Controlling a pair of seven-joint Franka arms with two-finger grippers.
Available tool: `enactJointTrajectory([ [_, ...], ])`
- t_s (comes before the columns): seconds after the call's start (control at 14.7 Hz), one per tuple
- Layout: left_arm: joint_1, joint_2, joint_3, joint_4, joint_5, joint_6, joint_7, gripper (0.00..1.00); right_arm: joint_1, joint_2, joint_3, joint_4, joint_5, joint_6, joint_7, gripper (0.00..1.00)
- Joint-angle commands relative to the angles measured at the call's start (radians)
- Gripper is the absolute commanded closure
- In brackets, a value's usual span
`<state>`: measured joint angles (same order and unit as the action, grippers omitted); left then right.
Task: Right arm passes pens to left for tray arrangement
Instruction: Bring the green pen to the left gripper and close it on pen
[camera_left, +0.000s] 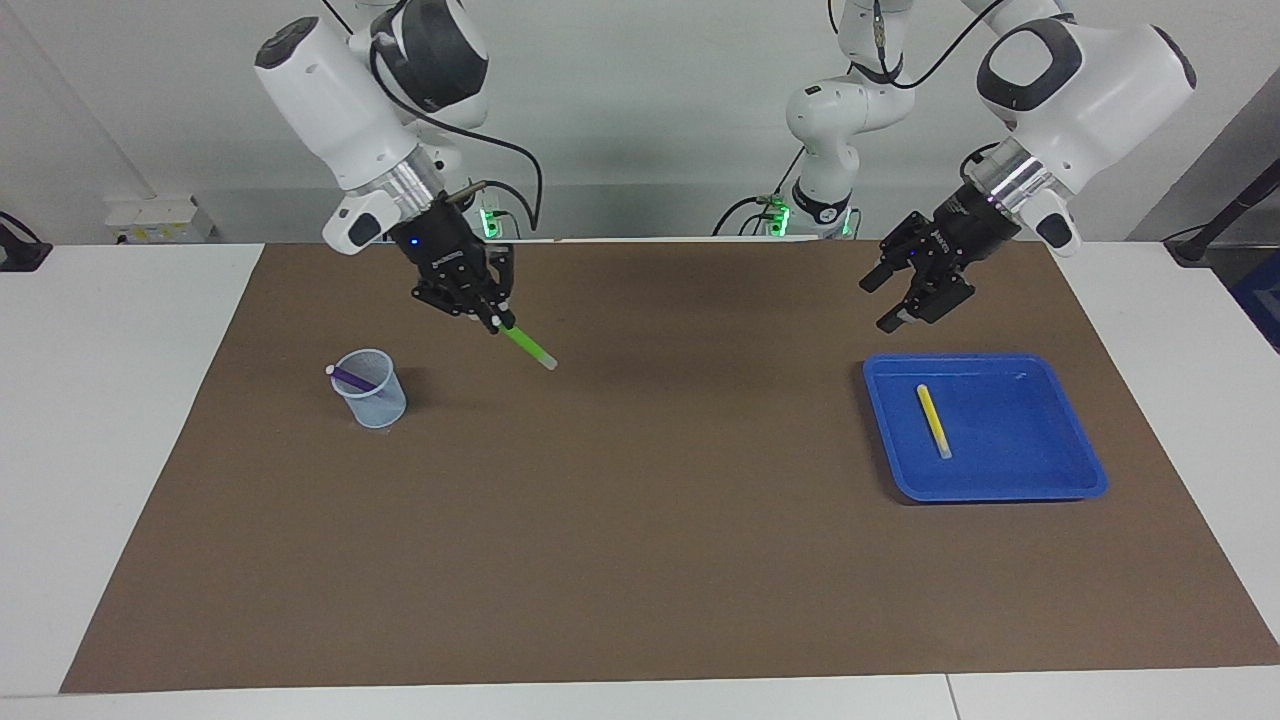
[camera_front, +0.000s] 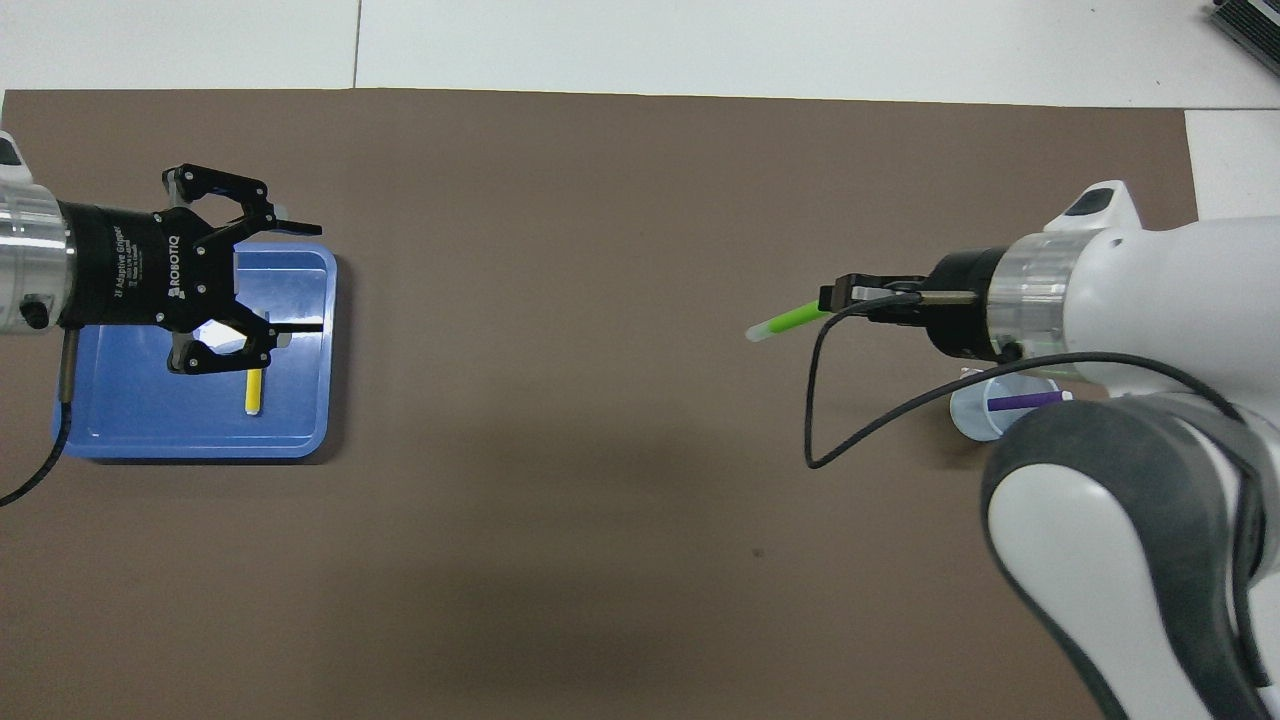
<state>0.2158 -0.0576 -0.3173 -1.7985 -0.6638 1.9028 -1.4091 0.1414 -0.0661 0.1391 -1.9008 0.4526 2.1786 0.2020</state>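
Grip: green pen (camera_left: 528, 346) is clamped at one end by the right gripper (camera_left: 490, 318), raised over the brown mat (camera_left: 640, 560) beside the cup (camera_left: 372, 390); its whitish end slants down toward the mat's middle
Receiver: left gripper (camera_left: 905, 298) hangs with fingers spread wide and nothing between them, over the edge of the blue tray (camera_left: 1050, 480) nearer the mat's middle
Pens: yellow pen (camera_left: 934, 421) lies flat in the tray; purple pen (camera_left: 352, 378) leans in the cup
Handover advice: the free whitish end is best presented across the mat's middle, level and steady; release is judged safe only once the left fingers are closed on it
Risk: a one-end hold may let the pen swing
Surface: mat covers a white table (camera_left: 110, 450)
Room: pale wall; cables trail by the arm bases
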Motion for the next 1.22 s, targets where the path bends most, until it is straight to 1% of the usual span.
enactJointTrajectory([
  [0.0, -0.065, -0.024, 0.009, -0.022, -0.031, 0.074, -0.167, 0.18, 0.075, 0.008, -0.001, -0.004, 0.075, 0.116, 0.181, 1.00],
  [0.14, -0.104, -0.024, 0.009, -0.025, -0.030, 0.119, -0.263, 0.18, 0.148, 0.011, -0.001, -0.018, 0.080, 0.240, 0.340, 1.00],
  [0.27, -0.133, -0.024, 0.009, -0.025, -0.030, 0.121, -0.287, 0.17, 0.223, 0.015, -0.001, -0.038, 0.080, 0.341, 0.469, 1.00],
  [0.34, -0.153, -0.025, 0.009, -0.028, -0.031, 0.121, -0.287, 0.16, 0.259, 0.017, -0.001, -0.043, 0.080, 0.372, 0.511, 1.00],
  [0.41, -0.170, -0.033, 0.009, -0.041, -0.031, 0.127, -0.287, 0.04, 0.286, 0.017, -0.001, -0.047, 0.080, 0.392, 0.542, 1.00],
  [0.48, -0.190, -0.036, 0.009, -0.050, -0.031, 0.143, -0.286, 0.00, 0.308, 0.017, -0.001, -0.050, 0.080, 0.404, 0.562, 1.00],
  [0.75, -0.226, -0.036, 0.004, -0.061, -0.030, 0.163, -0.274, 0.00, 0.351, 0.015, -0.001, -0.049, 0.081, 0.406, 0.571, 1.00],
  [0.82, -0.237, -0.039, 0.004, -0.067, -0.030, 0.185, -0.274, 0.00, 0.356, 0.015, -0.001, -0.049, 0.081, 0.406, 0.573, 1.00],
  [1.02, -0.279, -0.063, 0.003, -0.137, -0.031, 0.277, -0.254, 0.00, 0.365, 0.014, 0.002, -0.049, 0.081, 0.405, 0.570, 1.00],
  [1.16, -0.312, -0.086, 0.003, -0.185, -0.034, 0.295, -0.231, 0.00, 0.366, 0.011, 0.002, -0.049, 0.081, 0.398, 0.560, 1.00],
])
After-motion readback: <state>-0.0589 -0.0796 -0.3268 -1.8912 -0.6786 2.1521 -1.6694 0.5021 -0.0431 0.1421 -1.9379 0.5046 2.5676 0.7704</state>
